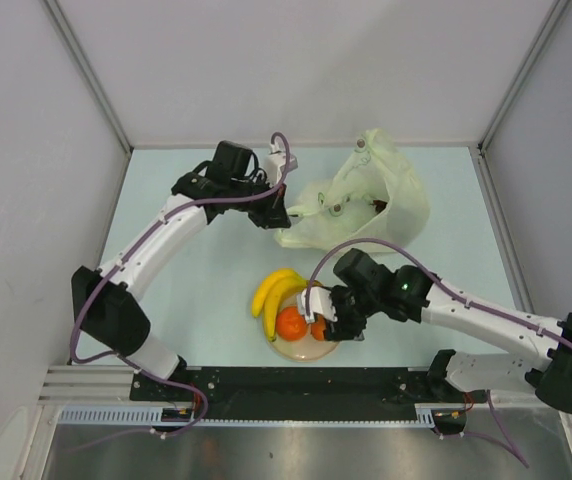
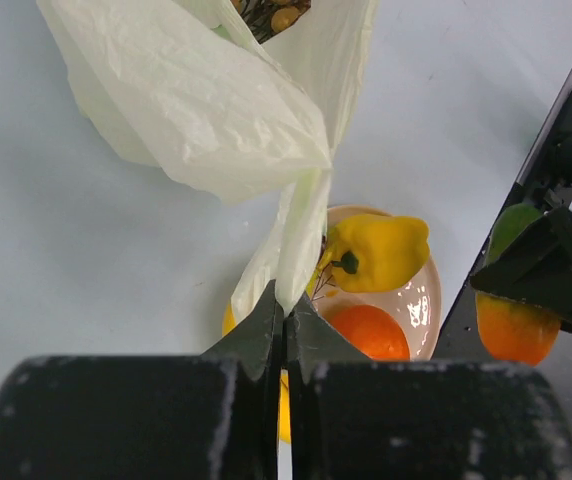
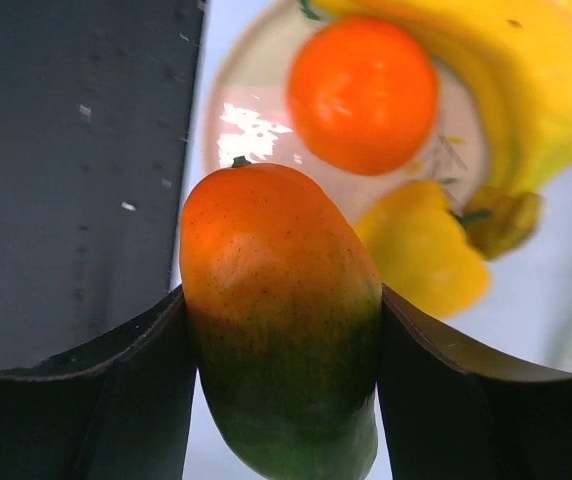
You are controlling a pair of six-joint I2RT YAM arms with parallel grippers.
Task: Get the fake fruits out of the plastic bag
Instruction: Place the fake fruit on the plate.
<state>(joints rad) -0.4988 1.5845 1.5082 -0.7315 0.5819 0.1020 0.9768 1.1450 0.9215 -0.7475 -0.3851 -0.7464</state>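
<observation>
We look down on a pale blue-green counter [image 1: 196,290] boxed in by plain white walls [image 1: 306,60], with metal posts [image 1: 86,70] in the far corners and a black rail [image 1: 296,383] along the near edge at 6 o'clock. A purple cable [image 1: 366,245] loops over each arm.

At about 1 o'clock from the counter's centre the plastic bag [image 1: 386,200] slumps in a crinkled heap. The left tool [image 2: 285,315] is clenched on a thin fold at the bag's 9 o'clock edge. In the left wrist view a brown cluster [image 2: 271,15] shows inside the bag's mouth.

At 6 o'clock, close to the rail, sits a round beige plate [image 1: 301,351]. A banana bunch [image 1: 274,290] lies across its 10 o'clock rim, an orange [image 1: 290,323] rests on it, and a yellow bell pepper lies beside the orange. The right tool [image 3: 281,330] is grasping a mango [image 3: 281,300], red end up and green end down between the fingers, over the plate's 3 o'clock side.

From above, the right arm [image 1: 486,315] hides that side of the plate and the yellow bell pepper. From the left wrist, the hanging fold of the bag crosses in front of the plate's left half, and the right tool's dark body covers part of the mango.
</observation>
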